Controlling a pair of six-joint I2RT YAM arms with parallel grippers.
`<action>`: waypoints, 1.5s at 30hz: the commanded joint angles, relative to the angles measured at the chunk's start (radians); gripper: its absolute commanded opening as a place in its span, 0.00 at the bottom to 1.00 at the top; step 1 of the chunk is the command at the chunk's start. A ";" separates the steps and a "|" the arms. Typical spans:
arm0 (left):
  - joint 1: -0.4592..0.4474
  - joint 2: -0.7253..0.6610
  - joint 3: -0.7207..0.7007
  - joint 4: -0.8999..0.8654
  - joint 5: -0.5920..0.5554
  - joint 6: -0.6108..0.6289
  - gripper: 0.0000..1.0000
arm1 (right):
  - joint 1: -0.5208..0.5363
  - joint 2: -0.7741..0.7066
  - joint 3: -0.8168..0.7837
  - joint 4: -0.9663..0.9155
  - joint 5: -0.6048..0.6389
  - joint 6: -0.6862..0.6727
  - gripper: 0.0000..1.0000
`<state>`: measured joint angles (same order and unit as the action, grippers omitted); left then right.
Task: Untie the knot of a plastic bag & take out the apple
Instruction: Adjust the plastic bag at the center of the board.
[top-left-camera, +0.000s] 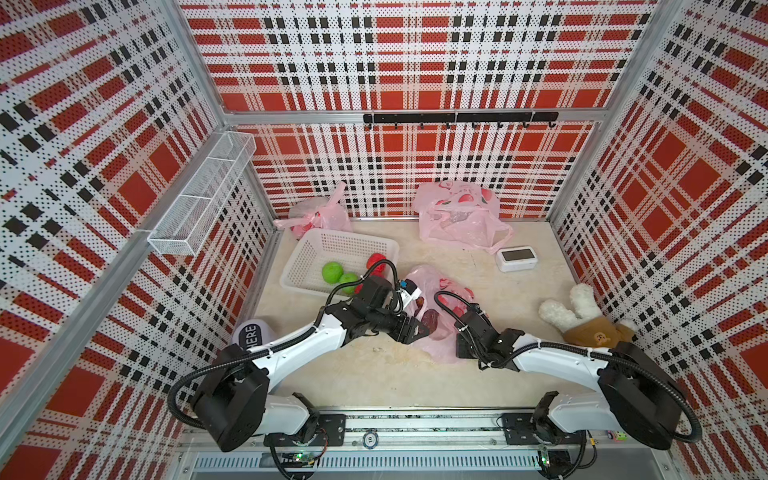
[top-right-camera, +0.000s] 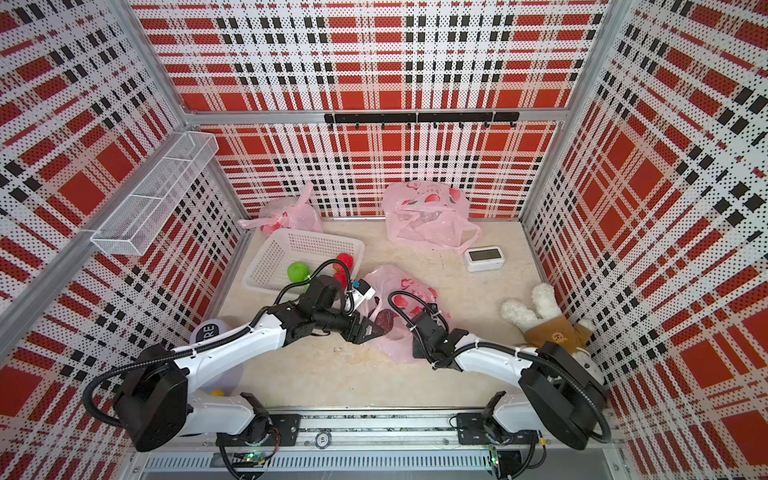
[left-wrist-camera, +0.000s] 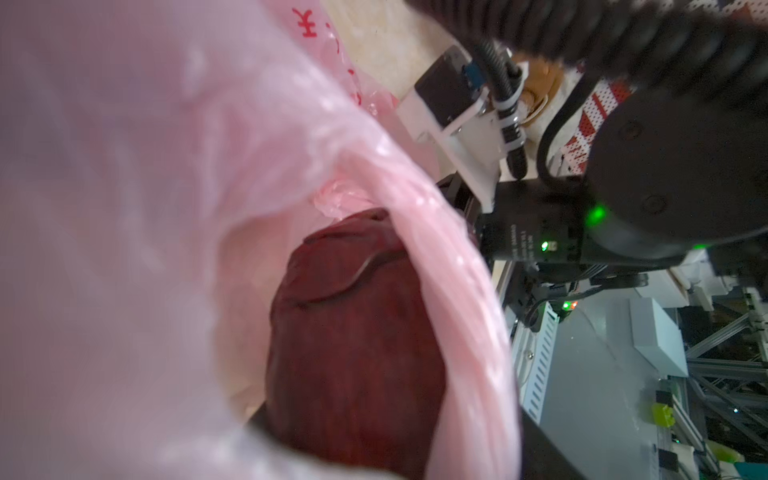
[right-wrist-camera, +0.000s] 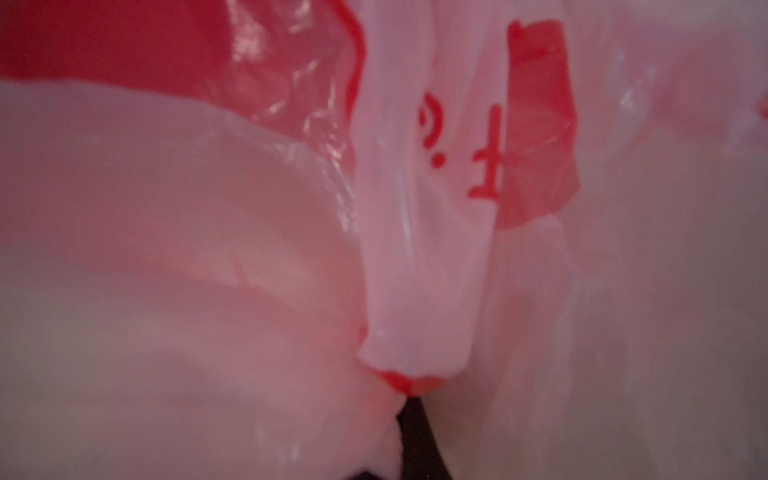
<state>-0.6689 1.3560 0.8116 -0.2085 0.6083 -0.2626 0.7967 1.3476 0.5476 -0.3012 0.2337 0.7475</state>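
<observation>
**Top views:** A pink plastic bag printed with red fruit lies mid-worktop, its mouth loose. A dark red apple shows at the opening. The left gripper reaches into that mouth, with the apple at its fingertips. In both top views the beige, scuffed worktop also carries a white plastic basket. The basket holds green apples and red fruits. Two more pink bags sit by the back wall, with a small white screen device just in front of the right-hand one. A plush toy lies at the right edge. Red, black and white plaid perforated panels wall the cell, hung with a wire mesh shelf and a black hook rail.

**Left wrist:** The apple, its skin deep maroon and faintly streaked, fills the gap between the gripper's dark fingers and is clasped there. Bag film drapes along one side of it.

**Right wrist:** Translucent pink film with red print crowds the lens. The right gripper, pressed together, pinches a gathered fold of the bag at its tip.
</observation>
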 joint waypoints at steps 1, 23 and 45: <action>0.004 0.039 0.051 0.167 0.047 -0.133 0.53 | -0.003 0.022 0.009 0.025 0.023 -0.013 0.00; 0.056 0.017 0.184 -0.037 -0.201 -0.254 0.53 | -0.005 0.092 0.027 0.045 0.041 -0.043 0.00; -0.141 0.288 0.238 -0.143 -0.362 0.086 0.75 | -0.004 -0.061 -0.032 0.092 -0.086 -0.057 0.09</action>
<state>-0.8104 1.6691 1.0443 -0.3496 0.2493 -0.2028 0.7952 1.2568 0.4931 -0.2218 0.1574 0.6926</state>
